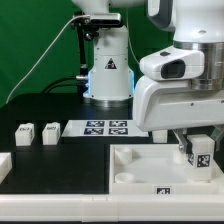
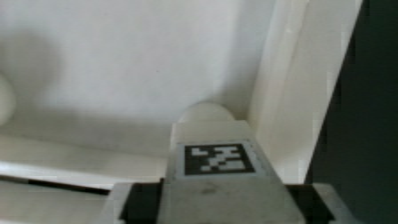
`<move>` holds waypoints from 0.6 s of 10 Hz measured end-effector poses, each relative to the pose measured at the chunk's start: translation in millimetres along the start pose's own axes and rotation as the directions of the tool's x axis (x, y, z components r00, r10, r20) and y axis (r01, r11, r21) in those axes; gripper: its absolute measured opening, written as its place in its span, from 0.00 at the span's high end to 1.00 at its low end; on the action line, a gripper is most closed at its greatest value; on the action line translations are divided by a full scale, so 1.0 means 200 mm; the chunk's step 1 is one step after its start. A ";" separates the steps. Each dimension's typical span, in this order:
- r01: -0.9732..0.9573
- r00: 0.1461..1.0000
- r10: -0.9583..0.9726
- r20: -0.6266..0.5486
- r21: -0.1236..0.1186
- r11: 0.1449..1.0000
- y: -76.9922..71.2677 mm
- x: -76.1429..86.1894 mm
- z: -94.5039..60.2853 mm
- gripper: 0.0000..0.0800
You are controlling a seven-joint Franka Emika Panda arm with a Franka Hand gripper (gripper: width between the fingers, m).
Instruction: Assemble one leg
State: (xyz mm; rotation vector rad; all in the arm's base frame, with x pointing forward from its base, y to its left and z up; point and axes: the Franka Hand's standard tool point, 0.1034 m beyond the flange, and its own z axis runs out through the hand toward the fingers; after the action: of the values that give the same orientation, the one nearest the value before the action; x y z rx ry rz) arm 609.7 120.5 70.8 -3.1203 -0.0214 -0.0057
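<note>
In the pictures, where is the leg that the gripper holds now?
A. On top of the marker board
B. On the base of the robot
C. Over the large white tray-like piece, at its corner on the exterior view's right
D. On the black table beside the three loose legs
C: the gripper holds the leg over the tray-like piece, close to its raised wall in the wrist view.

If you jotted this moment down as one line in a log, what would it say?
claw: shut on leg | leg over tabletop near its corner | three legs waiting on table
</note>
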 end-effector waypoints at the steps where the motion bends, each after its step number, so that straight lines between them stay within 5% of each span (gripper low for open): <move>1: -0.157 0.988 0.157 -0.012 0.004 0.988 0.00 0.00 0.00 0.64; 3: -0.444 0.896 0.444 0.001 0.029 0.896 0.00 0.00 0.00 0.64; 5: -0.671 0.741 0.670 0.033 0.064 0.739 0.00 0.01 0.01 0.64; 6: -0.773 0.634 0.772 0.049 0.062 0.631 0.00 0.01 0.01 0.64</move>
State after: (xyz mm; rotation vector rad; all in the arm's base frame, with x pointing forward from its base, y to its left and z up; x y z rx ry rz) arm 611.7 120.2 69.1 -2.7595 1.2838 0.0374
